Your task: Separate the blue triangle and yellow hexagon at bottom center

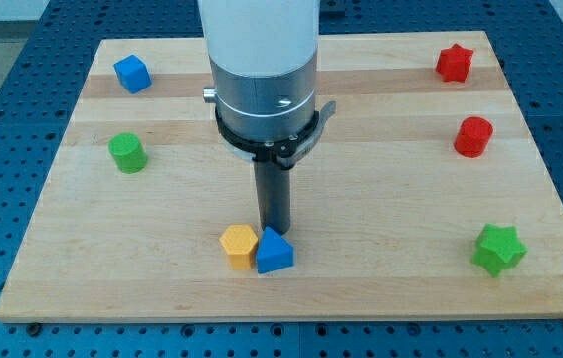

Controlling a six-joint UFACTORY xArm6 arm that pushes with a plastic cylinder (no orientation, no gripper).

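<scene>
The yellow hexagon and the blue triangle lie side by side and touching at the view's bottom centre of the wooden board. The hexagon is on the left, the triangle on the right. My tip stands just above them in the view, right at the triangle's upper edge and close to the gap between the two blocks. The arm's white and grey body rises above it and hides the board's upper middle.
A blue cube lies at the top left and a green cylinder at the left. A red star lies at the top right, a red cylinder at the right, a green star at the bottom right.
</scene>
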